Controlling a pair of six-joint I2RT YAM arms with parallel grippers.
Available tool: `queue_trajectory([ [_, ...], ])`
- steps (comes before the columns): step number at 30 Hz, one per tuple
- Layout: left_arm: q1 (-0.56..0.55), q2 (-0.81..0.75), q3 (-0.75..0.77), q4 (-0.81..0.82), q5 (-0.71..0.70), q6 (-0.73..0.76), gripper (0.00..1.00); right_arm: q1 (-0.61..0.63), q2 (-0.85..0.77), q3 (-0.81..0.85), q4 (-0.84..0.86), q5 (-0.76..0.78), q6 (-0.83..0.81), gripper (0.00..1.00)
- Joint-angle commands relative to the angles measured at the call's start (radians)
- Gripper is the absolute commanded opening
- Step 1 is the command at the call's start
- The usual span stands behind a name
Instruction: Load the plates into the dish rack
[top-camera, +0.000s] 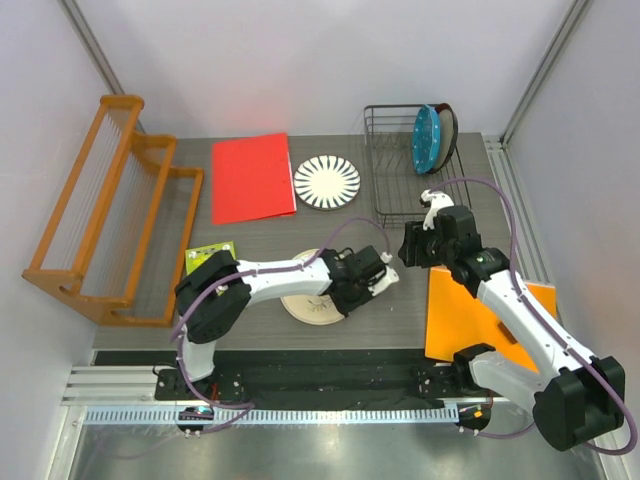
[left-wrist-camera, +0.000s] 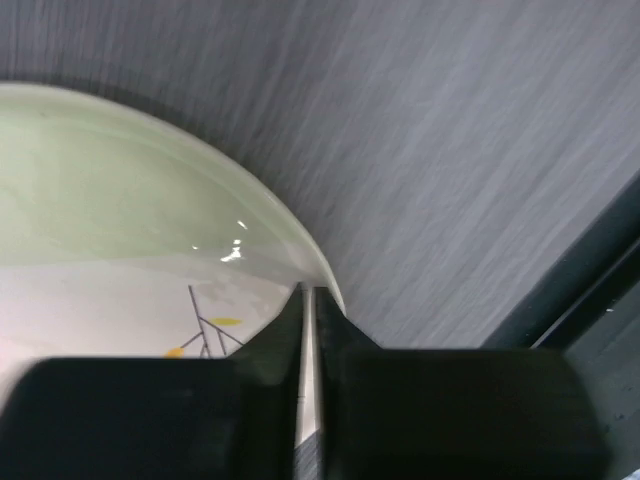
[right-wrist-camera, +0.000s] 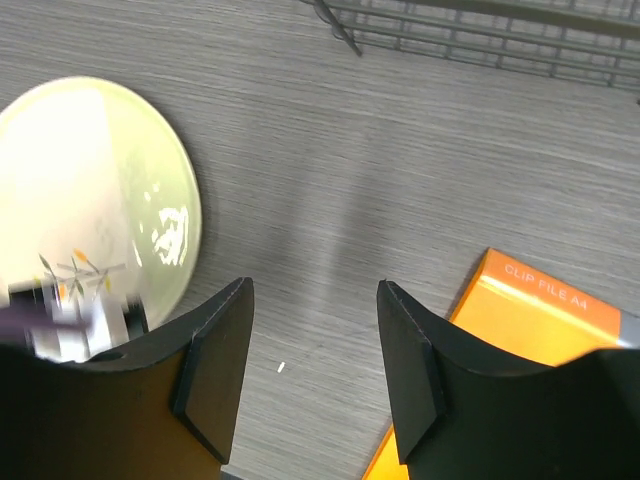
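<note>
Left end effector (left-wrist-camera: 309, 292): fingers together, pinched on the edge of the cream twig plate (top-camera: 305, 308). In the wrist view the rim runs straight into the closed jaws.
Reason for grip: the plate lies flat on the table (top-camera: 260, 240), near centre. My judgement is that an edge pinch is the way to peel it up and tip it upright for a slot.
Right end effector (right-wrist-camera: 315, 290): fingers apart with nothing between them. It hangs over bare table between the cream twig plate and the dish rack (top-camera: 392, 190), with a corner of the orange sheet (right-wrist-camera: 540, 300) just beside it.
Reason for pose: probably waiting to receive or steady the plate. This is a judgement, not something seen.
Dish rack: far right of the table. The blue dotted plate (top-camera: 427, 138) and the dark-red-rimmed plate (top-camera: 448, 125) stand on edge at its right end. The left part is bare wire.
Plates outside the rack: the cream twig plate, held as above, and the white petal plate (top-camera: 327, 183), which lies flat at far centre just left of the rack.
Progress: two of four plates are racked.
In the way: the right arm sits on the direct line from the held plate to the rack. The rack's near wall must be cleared from above.
Not in the way: the red sheet (top-camera: 252, 178) beside the petal plate, and the orange wooden rack (top-camera: 110, 210) at far left, well apart.
</note>
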Motion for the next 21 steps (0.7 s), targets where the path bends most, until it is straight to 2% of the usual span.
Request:
queue_trajectory([
  [1,-0.081,0.0,0.11,-0.039,-0.078,-0.015,0.25,-0.021,-0.045,-0.005,-0.019,-0.011,0.011,0.58],
  [3,-0.081,-0.065,0.121,-0.045,-0.167,0.003,0.44,-0.024,-0.048,-0.013,-0.021,-0.032,0.003,0.61],
  [4,-0.08,-0.096,0.115,-0.039,-0.207,0.011,0.6,-0.024,-0.051,-0.016,-0.019,-0.052,0.005,0.62],
  [7,-0.054,-0.23,0.072,-0.034,-0.258,0.011,0.74,-0.025,-0.042,-0.048,0.013,-0.213,0.019,0.65],
  [9,-0.037,-0.292,0.023,-0.063,-0.256,-0.027,0.77,-0.025,-0.025,-0.091,0.045,-0.325,0.058,0.66],
  [10,-0.011,-0.357,0.0,-0.071,-0.25,-0.053,0.84,-0.025,-0.017,-0.108,0.088,-0.359,0.106,0.66],
  [12,0.027,-0.411,-0.097,-0.066,-0.212,-0.154,0.87,-0.025,0.007,-0.16,0.145,-0.466,0.144,0.67],
  [15,0.173,-0.487,-0.249,-0.037,-0.112,-0.3,0.82,-0.027,0.039,-0.223,0.246,-0.487,0.25,0.68],
  [16,0.284,-0.504,-0.305,0.033,0.013,-0.397,0.78,-0.025,0.048,-0.235,0.274,-0.479,0.269,0.69],
  [18,0.394,-0.55,-0.433,0.105,0.107,-0.475,0.74,-0.025,0.076,-0.26,0.289,-0.473,0.295,0.7],
  [19,0.463,-0.563,-0.467,0.192,0.165,-0.516,0.73,-0.025,0.087,-0.266,0.314,-0.476,0.299,0.7],
  [21,0.507,-0.59,-0.527,0.249,0.21,-0.53,0.72,-0.025,0.119,-0.286,0.34,-0.477,0.332,0.71],
])
